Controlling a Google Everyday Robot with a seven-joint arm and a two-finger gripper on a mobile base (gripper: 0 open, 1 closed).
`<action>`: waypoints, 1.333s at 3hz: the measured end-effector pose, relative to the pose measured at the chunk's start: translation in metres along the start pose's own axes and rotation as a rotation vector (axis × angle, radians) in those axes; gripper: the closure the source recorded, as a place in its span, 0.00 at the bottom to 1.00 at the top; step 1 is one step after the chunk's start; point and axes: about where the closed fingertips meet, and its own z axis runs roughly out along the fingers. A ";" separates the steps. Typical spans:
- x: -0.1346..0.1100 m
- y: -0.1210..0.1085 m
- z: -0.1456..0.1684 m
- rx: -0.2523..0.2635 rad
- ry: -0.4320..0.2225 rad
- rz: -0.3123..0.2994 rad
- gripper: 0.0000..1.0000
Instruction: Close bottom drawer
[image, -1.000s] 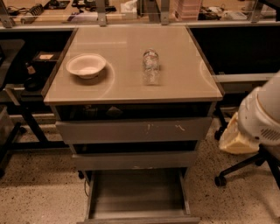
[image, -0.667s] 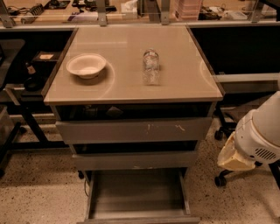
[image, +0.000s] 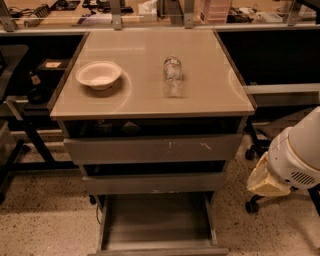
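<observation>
Claw (image: 265, 179) lowered, right of open bottom drawer (image: 157, 223).

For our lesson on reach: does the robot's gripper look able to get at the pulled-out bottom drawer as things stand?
Probably yes, the gripper is in view at the end of the white arm, low right of the cabinet. The bottom drawer stands pulled out, with nothing visible blocking its right side.
</observation>
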 end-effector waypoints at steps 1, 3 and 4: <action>0.013 0.019 0.052 -0.082 -0.091 0.048 1.00; 0.038 0.051 0.165 -0.212 -0.152 0.165 1.00; 0.038 0.051 0.165 -0.212 -0.152 0.165 1.00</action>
